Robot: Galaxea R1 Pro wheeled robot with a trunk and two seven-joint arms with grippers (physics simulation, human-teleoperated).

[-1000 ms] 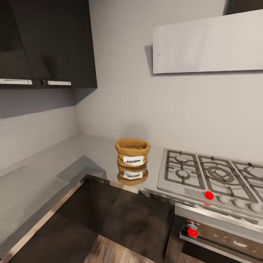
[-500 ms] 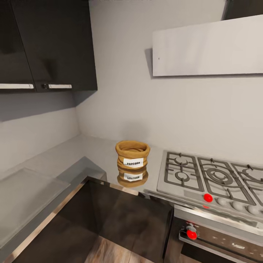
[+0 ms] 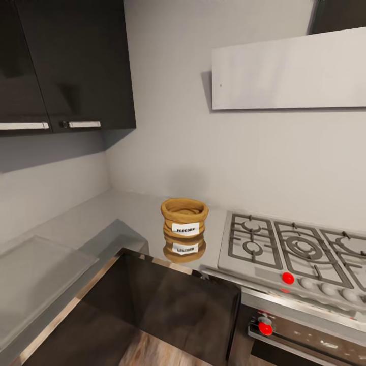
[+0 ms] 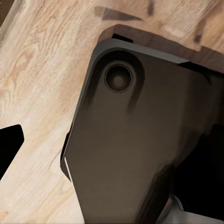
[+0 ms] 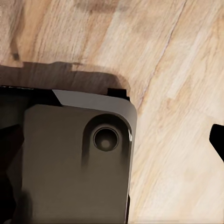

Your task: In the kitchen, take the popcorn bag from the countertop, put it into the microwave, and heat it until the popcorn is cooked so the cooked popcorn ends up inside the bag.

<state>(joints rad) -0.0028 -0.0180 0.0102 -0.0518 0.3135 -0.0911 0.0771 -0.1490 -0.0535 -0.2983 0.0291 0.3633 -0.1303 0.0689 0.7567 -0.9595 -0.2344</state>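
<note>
The popcorn bag (image 3: 184,218), a squat tan sack with a rolled rim and a white "popcorn" label, stands upright on the glossy grey countertop (image 3: 129,211), just left of the gas hob, and is mirrored in the steel. Its mouth is too shallowly seen to show any popcorn. The microwave is out of view. In the left wrist view one black fingertip (image 4: 9,144) pokes in over the wooden floor, and another black fingertip (image 5: 217,140) does so in the right wrist view. Both are far from the bag.
A steel gas hob (image 3: 290,244) with grates and red knobs sits right of the bag, above a built-in oven (image 3: 305,338). Dark wall cabinets (image 3: 76,61) hang at the left and a grey hood (image 3: 290,71) at the right. My dark base (image 4: 135,140) stands on the wooden floor (image 5: 177,56).
The whole head picture has slid down slightly, so the camera has moved. The popcorn bag stays put on the countertop.
</note>
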